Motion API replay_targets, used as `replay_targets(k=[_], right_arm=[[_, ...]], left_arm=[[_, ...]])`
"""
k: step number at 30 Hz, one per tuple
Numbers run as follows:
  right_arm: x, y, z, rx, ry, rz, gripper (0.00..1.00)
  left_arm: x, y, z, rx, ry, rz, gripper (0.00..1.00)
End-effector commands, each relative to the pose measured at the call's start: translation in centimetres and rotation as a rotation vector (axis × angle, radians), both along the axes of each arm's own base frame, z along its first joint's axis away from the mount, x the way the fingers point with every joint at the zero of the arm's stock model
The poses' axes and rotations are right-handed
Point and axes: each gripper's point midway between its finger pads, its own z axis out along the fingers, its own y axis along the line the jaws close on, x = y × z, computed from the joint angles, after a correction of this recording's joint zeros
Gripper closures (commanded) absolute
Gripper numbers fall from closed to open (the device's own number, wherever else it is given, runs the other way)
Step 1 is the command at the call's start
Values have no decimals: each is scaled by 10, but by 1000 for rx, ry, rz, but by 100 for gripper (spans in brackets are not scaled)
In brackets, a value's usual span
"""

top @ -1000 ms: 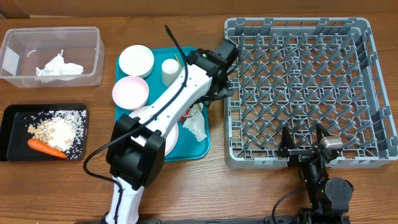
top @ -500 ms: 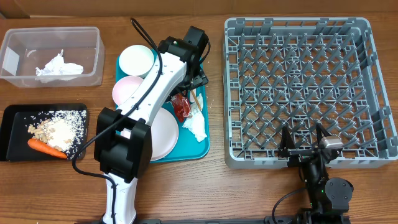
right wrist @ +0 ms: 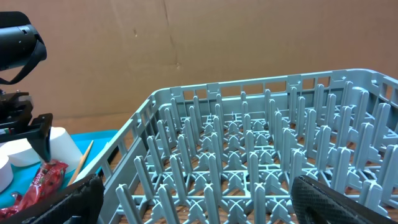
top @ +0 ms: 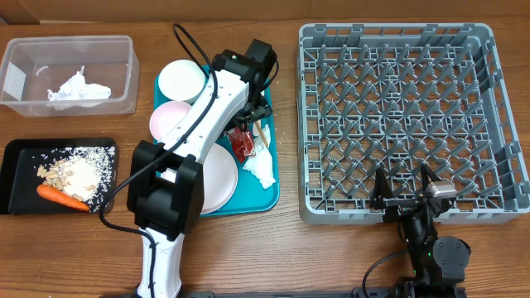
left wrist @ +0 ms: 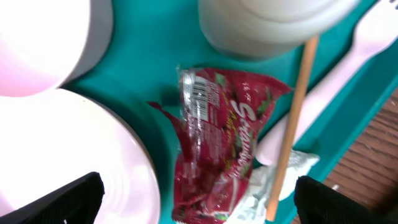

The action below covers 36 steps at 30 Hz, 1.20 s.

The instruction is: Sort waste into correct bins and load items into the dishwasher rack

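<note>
We see the left gripper (top: 251, 122) poised over the crumpled red wrapper (top: 241, 143) on the teal tray (top: 267, 195), the grey rack (top: 397, 116) just right of it.

The left arm (top: 207, 124) shows white tapered links between black joint housings, with a black cable (top: 195, 48) trailing from it; the right arm (top: 431, 244) and right gripper (top: 403, 197) are black, bar one grey block (top: 440, 190).

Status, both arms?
Left end effector open, over red wrapper on teal tray. Right end effector open, by rack. Wooden stick beside wrapper.
</note>
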Motion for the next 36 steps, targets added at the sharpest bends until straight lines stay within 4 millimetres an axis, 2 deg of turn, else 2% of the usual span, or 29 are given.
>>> replay_targets(k=[1, 12, 19, 36], right_arm=[[0, -3, -2, -6, -3, -14, 0], [0, -3, -2, -6, -3, -14, 0], [0, -3, -2, -6, -3, -14, 0], [0, -3, -2, -7, -3, -14, 0]], left_arm=[[-4, 12, -9, 46, 28, 29, 0], [-4, 20, -10, 67, 33, 40, 0], [6, 25, -7, 111, -10, 8, 0], [7, 35, -6, 143, 2, -28, 0]])
